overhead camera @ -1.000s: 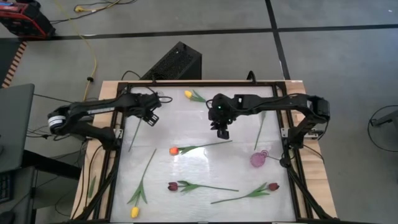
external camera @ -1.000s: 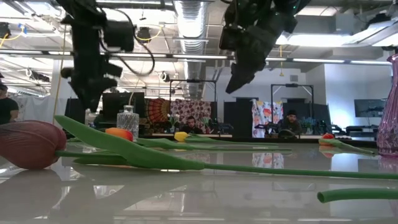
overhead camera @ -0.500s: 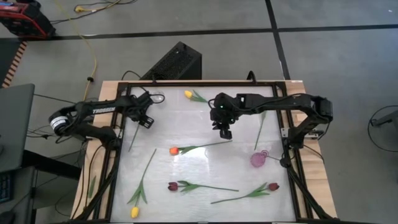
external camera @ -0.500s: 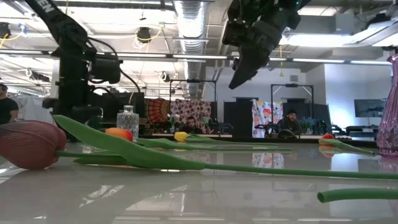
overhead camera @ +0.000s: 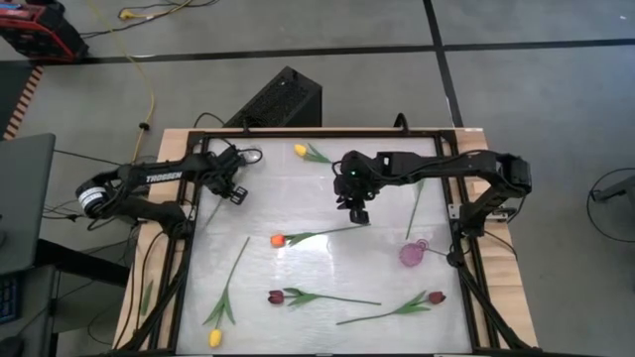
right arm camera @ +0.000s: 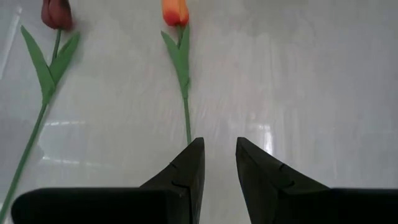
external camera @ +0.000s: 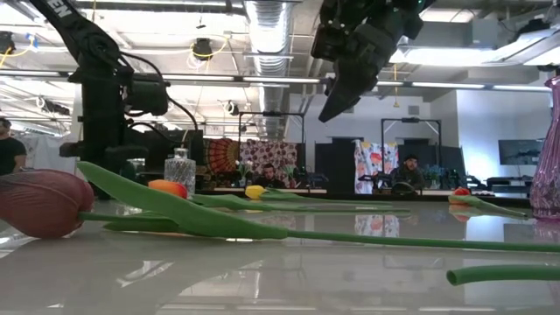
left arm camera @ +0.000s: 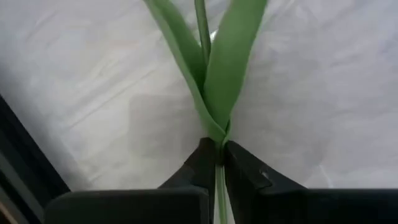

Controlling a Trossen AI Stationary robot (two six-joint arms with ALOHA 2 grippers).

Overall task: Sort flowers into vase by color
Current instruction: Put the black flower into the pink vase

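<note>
From overhead, I see the left end effector [overhead camera: 235, 191] low at the left rear of the white surface [overhead camera: 327, 283], beside the upper end of a green stem [overhead camera: 212, 216] lying near the left edge. The right end effector [overhead camera: 357, 210] hangs over the middle rear, just behind the orange tulip [overhead camera: 279, 240]. A yellow tulip [overhead camera: 301, 151] lies at the rear, another yellow tulip [overhead camera: 214, 338] at the front left, a maroon tulip [overhead camera: 277, 296] at front centre, and a red tulip [overhead camera: 435, 297] at front right. A pink vase [overhead camera: 412, 254] lies on the right side.

At surface level, the maroon tulip [external camera: 42, 203] fills the left foreground, its stem running right. The orange tulip [external camera: 167, 188] and yellow tulip [external camera: 254, 192] lie farther back. The right end effector [external camera: 333, 103] hangs in the air. The pink vase [external camera: 549, 157] shows at the right edge.

Through the left wrist camera, the left end effector [left arm camera: 219, 163] is clamped on the green stem [left arm camera: 202, 28] just below two leaves.

Through the right wrist camera, the right end effector [right arm camera: 218, 163] hovers with its fingers [right arm camera: 191, 168] apart, holding nothing, the orange tulip [right arm camera: 175, 11] lined up ahead and the maroon tulip [right arm camera: 56, 14] beside it.
</note>
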